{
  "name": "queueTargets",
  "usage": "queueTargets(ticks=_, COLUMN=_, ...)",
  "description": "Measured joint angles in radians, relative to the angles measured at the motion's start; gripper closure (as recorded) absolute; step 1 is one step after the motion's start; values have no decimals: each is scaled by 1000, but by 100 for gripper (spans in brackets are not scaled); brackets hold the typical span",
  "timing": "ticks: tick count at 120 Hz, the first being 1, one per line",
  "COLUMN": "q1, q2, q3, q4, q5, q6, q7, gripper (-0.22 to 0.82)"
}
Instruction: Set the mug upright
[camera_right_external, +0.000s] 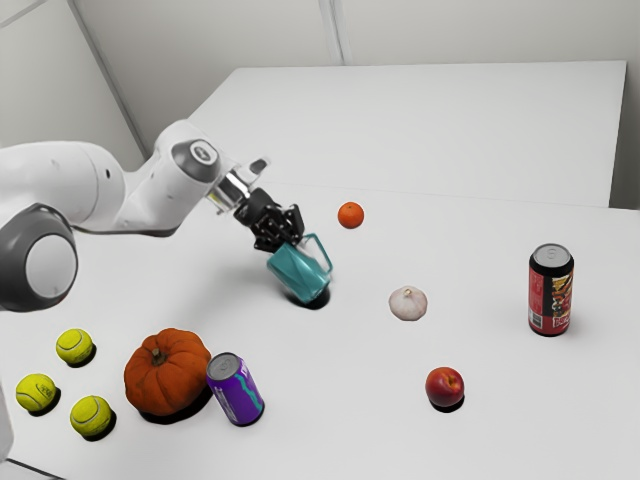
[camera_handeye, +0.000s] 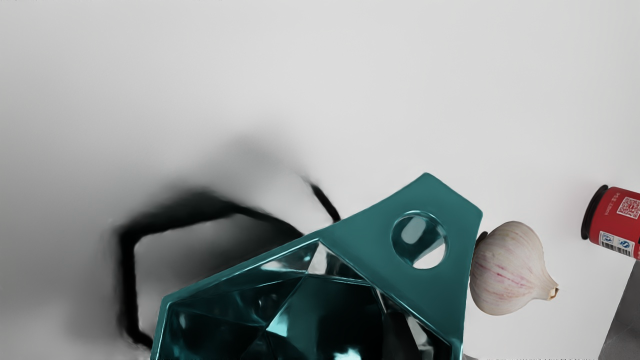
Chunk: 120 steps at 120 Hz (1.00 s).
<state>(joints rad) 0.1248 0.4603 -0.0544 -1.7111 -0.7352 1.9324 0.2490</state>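
One teal mug (camera_right_external: 298, 272) is what you are working on, and in the exterior view it lies near the middle of the frame, right at the end of the gripper (camera_right_external: 283, 240), just below it and toward the exterior view's right. You see it tilted, its handle (camera_right_external: 326, 256) on the side facing the exterior view's right and its lower end over a dark shadow. The hand is clenched on the mug, as you can tell from these pictures. Your wrist view has the mug's faceted body close to the hand, with a flat teal corner pierced by a round hole. Around it on the table (camera_right_external: 480, 120) you count three tennis balls (camera_right_external: 90, 415), grouped at the lower left of the frame, and one orange pumpkin (camera_right_external: 167, 372) beside them. You have two cans: a purple one (camera_right_external: 236, 390) near the pumpkin, left of the lower middle, and a red one (camera_right_external: 551, 290) standing toward the exterior view's right. You also count one garlic bulb (camera_right_external: 408, 303), right of the frame's middle, one small orange fruit (camera_right_external: 350, 215) above the middle, and one red fruit (camera_right_external: 445, 387) at the lower right. One robot arm (camera_right_external: 170, 185) reaches in from the exterior view's left.
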Motion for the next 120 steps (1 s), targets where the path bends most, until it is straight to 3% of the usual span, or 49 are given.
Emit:
queueTargets(ticks=36, q1=-120, q2=-138, q3=-1, q4=-18, q5=450, q6=37, q7=-112, gripper=79)
queueTargets(ticks=61, q1=-181, q2=-198, q3=-8, q4=-103, q5=717, q6=113, q7=-230, gripper=79)
queueTargets(ticks=120, q1=-217, q2=-281, q3=-13, q4=-268, q5=832, q6=339, q7=-501, gripper=79)
